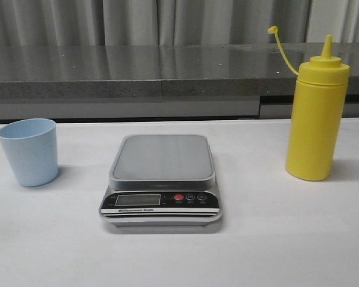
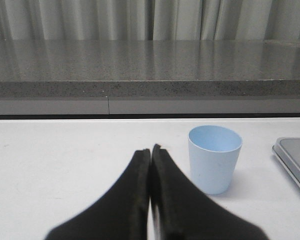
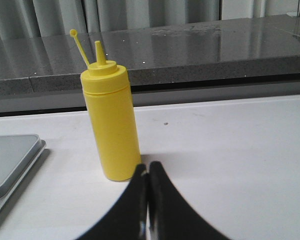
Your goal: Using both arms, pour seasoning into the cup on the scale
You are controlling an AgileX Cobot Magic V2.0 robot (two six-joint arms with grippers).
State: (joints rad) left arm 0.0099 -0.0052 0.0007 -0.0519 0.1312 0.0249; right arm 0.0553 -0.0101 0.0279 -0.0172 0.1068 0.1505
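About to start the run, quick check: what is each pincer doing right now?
Left pincer: closed, holding nothing, short of the cup.
Right pincer: closed, holding nothing, near the seasoning bottle.

cup point(image 1: 28, 152) left, scale point(image 1: 161, 178) centre, seasoning point(image 1: 316, 116) right

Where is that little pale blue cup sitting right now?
In the front view, the small pale blue plastic cup stands upright on the white table's left side, apart from the silver-grey digital scale at centre.
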